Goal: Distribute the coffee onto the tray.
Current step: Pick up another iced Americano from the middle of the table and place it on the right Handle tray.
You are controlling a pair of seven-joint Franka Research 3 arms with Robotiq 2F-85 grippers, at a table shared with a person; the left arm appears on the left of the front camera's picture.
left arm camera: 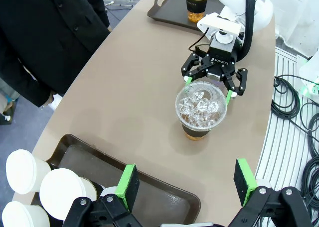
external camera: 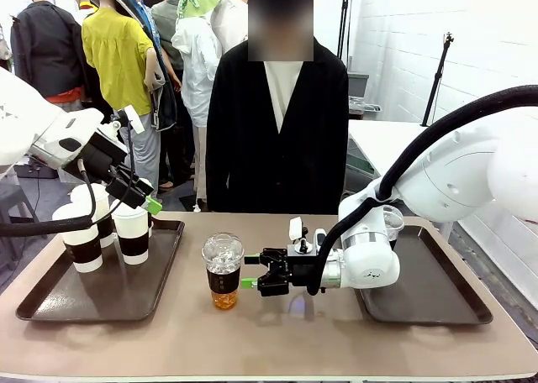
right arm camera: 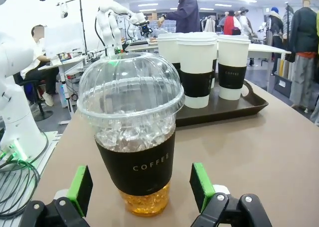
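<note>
Beige table (external camera: 277,333) with rounded corners; person in black cardigan over white top (external camera: 277,139) stands at its far edge, middle, arms down. White wall and a black stand (external camera: 436,76) at back right, a second white table (external camera: 395,144) behind the right side. Black cables (left arm camera: 294,107) coiled on the ribbed floor beside the table in the left wrist view; in the right wrist view a seated person at a desk (right arm camera: 42,67) far left and a standing person in dark blue (right arm camera: 187,13) farther back.
</note>
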